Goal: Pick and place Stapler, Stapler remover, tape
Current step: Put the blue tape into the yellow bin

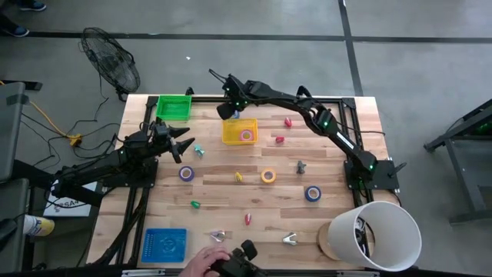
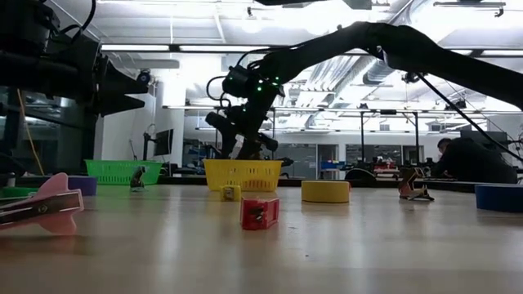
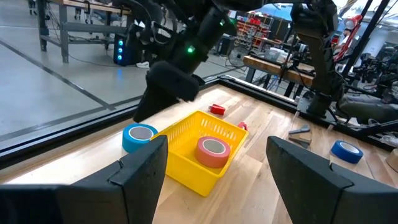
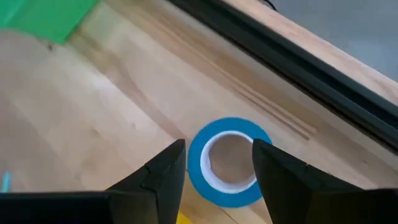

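A blue tape roll [image 4: 229, 163] lies flat on the wood by the table's far edge, beside the yellow basket [image 3: 186, 163]. My right gripper [image 4: 219, 152] hangs open just above it, one finger over each side of the ring; the left wrist view shows that gripper [image 3: 166, 87] clear of the roll [image 3: 139, 137]. A pink tape roll [image 3: 212, 151] lies inside the basket. More rolls lie flat on the table: purple-blue [image 1: 186, 173], yellow-orange [image 1: 268, 176] and blue [image 1: 313, 193]. My left gripper [image 1: 181, 143] waits open at the table's left side. Small staplers show.
A green basket [image 1: 173, 106] stands at the far left corner, a blue tray [image 1: 164, 245] at the near left, a white bucket [image 1: 378, 235] at the near right. Small red, green and yellow staplers and metal claw-like tools [image 1: 289, 239] are scattered about. A person's hand [image 1: 206, 265] is at the near edge.
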Controlling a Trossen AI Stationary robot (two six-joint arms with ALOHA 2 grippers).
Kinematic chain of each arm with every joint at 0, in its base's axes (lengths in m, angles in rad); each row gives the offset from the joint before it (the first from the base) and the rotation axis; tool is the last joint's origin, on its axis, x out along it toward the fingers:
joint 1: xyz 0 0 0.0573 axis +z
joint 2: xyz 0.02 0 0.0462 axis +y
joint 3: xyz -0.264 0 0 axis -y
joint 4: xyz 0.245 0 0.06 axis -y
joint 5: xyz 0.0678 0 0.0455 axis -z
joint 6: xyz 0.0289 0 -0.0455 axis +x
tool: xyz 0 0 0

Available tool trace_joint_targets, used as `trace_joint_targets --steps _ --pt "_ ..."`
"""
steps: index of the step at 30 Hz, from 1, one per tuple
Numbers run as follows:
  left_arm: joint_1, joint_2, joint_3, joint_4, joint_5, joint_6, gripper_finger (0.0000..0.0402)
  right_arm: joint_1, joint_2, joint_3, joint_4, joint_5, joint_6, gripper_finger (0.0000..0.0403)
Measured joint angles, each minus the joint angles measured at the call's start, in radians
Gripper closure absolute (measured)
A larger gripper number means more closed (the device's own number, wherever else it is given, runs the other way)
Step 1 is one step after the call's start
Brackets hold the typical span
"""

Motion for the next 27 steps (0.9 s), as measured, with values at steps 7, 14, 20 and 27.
trace_joint_targets --steps 7,14,20,27 --pt "0.0 0.0 0.0 0.0 0.0 0.0 0.0133 0.002 0.0 -0.002 0.093 -0.088 0.12 0.0226" --pt "0.0 0.0 0.0 0.0 0.0 0.0 0.0133 0.01 0.0 -0.005 0.077 -0.065 0.146 0.0227" --pt "0.0 0.0 0.0 0.0 0.0 0.0 0.0133 0.015 0.0 -0.003 0.053 -0.12 0.138 0.0227" --pt "0.0 0.0 0.0 0.0 0.0 0.0 0.0133 0.013 -0.033 -0.001 -0.085 -0.143 0.062 0.0227"
